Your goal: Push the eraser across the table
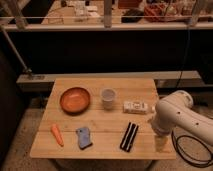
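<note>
The eraser [129, 136], a flat black oblong block with a pale stripe, lies near the front edge of the light wooden table [115, 85], right of its middle. The white arm [175, 115] comes in from the right. Its gripper [160, 142] hangs over the table's front right corner, a little to the right of the eraser and apart from it.
On the table are an orange-brown bowl [75, 99], a pale cup [108, 96] and a white printed bottle on its side. An orange carrot [57, 134] and a blue-grey spongy block [83, 137] lie at the front left. A dark railing runs behind the table.
</note>
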Tool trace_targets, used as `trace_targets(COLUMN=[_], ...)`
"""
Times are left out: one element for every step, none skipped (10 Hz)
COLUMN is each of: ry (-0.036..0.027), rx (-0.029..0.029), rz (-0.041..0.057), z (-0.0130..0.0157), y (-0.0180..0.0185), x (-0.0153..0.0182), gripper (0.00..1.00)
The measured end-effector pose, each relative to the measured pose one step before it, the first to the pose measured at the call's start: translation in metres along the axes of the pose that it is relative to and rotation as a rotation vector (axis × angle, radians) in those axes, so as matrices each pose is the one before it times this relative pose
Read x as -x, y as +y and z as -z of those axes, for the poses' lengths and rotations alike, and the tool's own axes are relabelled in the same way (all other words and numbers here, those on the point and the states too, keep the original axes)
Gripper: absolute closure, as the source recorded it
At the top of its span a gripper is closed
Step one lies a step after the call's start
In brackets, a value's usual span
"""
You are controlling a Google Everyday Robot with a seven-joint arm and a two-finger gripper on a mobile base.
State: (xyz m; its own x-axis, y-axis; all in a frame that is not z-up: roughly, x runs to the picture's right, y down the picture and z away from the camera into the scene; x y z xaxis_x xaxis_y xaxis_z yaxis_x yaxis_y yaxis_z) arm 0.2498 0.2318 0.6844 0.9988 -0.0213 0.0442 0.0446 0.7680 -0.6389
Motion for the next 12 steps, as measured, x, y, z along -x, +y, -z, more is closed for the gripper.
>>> trace_targets(ry=[-0.00038,-0.00088,-0.00075,-0.00009,-0.00049,-0.00125,-0.00046,0.00026,0.00015,0.00045,-0.00012,-0.00016], rx=[0.00209,0.00349,0.00318,0.00312,0.00215,0.0032,0.00176,0.00387,0.00294,0.00278,0.00253,0.00344], rz=[0.0004,0.00103,-0.0006,-0.00036,-0.00093,0.0006,0.00017,0.00013,-0.00049,-0.00016,-0.00051,-0.00011], z=[-0.0008,-0.00144,-0.00138,-0.00123,-0.00072,-0.00158,-0.00084,-0.00161,-0.0012,-0.00142,-0.0022,-0.00293], y=[0.00081,0.00116,0.00101,0.00105,0.00102,0.0012,0.00062,0.00065,0.00075,0.00074,0.00055,0.00043], x=[-0.00002,-0.00057,-0.00248,-0.00209,-0.00118,-0.00057,-0.00076,-0.00263,-0.00256,-0.00209,-0.00148,-0.00143], gripper=[0.2,0.22,0.26,0.26,0.27,0.34,0.39,0.41,0.47,0.57,0.66,0.78])
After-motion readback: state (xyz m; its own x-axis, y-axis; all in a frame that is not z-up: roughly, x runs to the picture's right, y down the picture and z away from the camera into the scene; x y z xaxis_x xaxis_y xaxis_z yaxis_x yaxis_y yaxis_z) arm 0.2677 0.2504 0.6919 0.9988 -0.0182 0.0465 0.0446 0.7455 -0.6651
